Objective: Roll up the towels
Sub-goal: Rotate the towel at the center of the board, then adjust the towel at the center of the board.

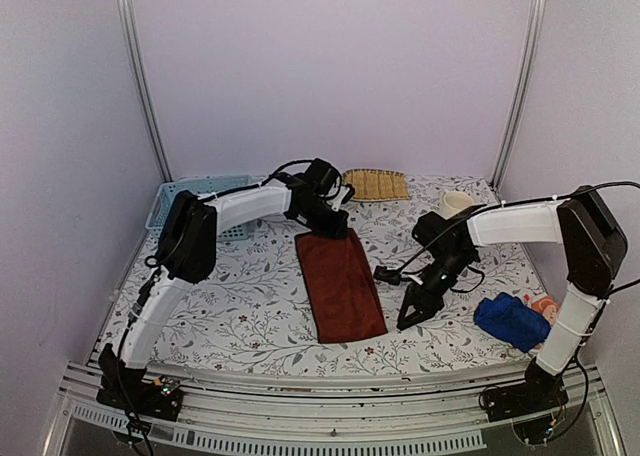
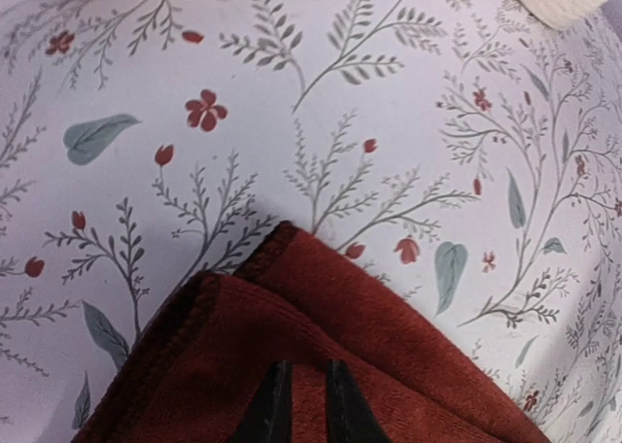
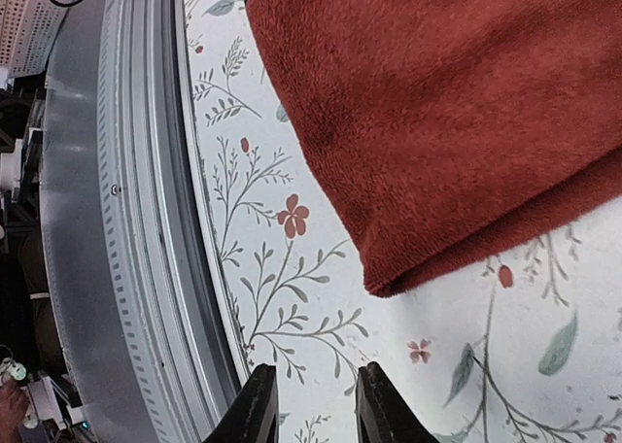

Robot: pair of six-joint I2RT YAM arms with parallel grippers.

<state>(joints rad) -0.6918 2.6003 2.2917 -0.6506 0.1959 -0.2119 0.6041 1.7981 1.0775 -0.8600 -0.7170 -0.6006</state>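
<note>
A dark reddish-brown towel [image 1: 340, 286] lies folded flat in the middle of the table, its long side running front to back. My left gripper [image 1: 330, 221] is at its far end. In the left wrist view the black fingertips [image 2: 275, 404] stand narrowly apart with the flat towel [image 2: 389, 336] showing between them, just behind its far corner. My right gripper [image 1: 415, 311] hovers right of the towel's near right corner [image 3: 389, 268], open, with only tablecloth between its fingers [image 3: 255, 404]. A royal blue towel [image 1: 512, 321] lies bunched at the right, on an orange one [image 1: 545, 306].
A yellow straw tray [image 1: 375, 184] sits at the back centre and a pale blue perforated basket [image 1: 195, 201] at the back left. A white cup-like object [image 1: 457, 204] stands at the back right. The table's metal front rail [image 3: 126, 268] runs close beside my right gripper.
</note>
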